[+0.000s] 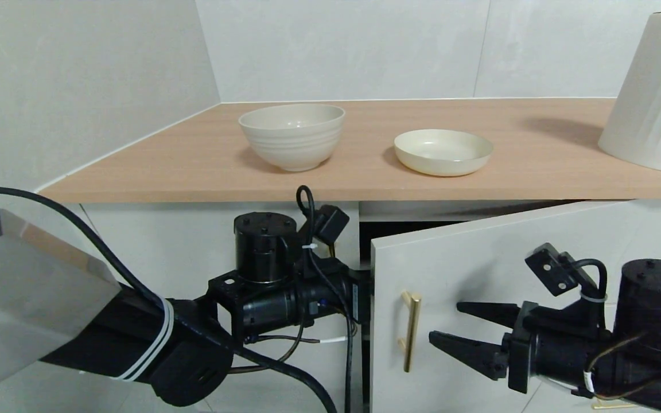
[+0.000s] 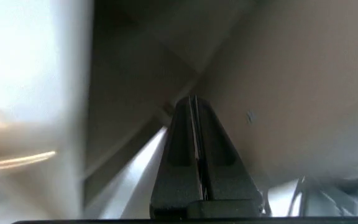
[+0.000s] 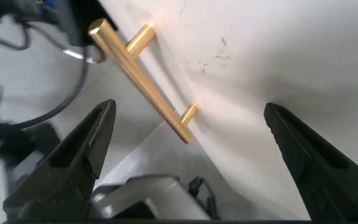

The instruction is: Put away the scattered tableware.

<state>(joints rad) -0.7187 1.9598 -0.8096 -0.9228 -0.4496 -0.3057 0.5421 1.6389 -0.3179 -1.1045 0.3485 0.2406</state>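
Observation:
A deep cream bowl [image 1: 291, 135] and a shallow cream dish [image 1: 443, 151] stand on the wooden counter [image 1: 193, 166]. Below it, the right-hand cabinet door [image 1: 479, 269] is ajar, with a gold bar handle [image 1: 410, 330] [image 3: 143, 79]. My right gripper [image 1: 445, 321] [image 3: 191, 143] is open just right of that handle, with nothing between its fingers. My left arm [image 1: 284, 298] points into the dark gap at the door's edge. In the left wrist view my left gripper [image 2: 194, 102] is shut on nothing, inside the cabinet.
A large white ribbed lampshade-like cone [image 1: 657, 92] stands at the counter's far right. White walls close the counter at the back and left. The left cabinet door [image 1: 193, 246] is shut. Cables hang from the left wrist [image 1: 319, 344].

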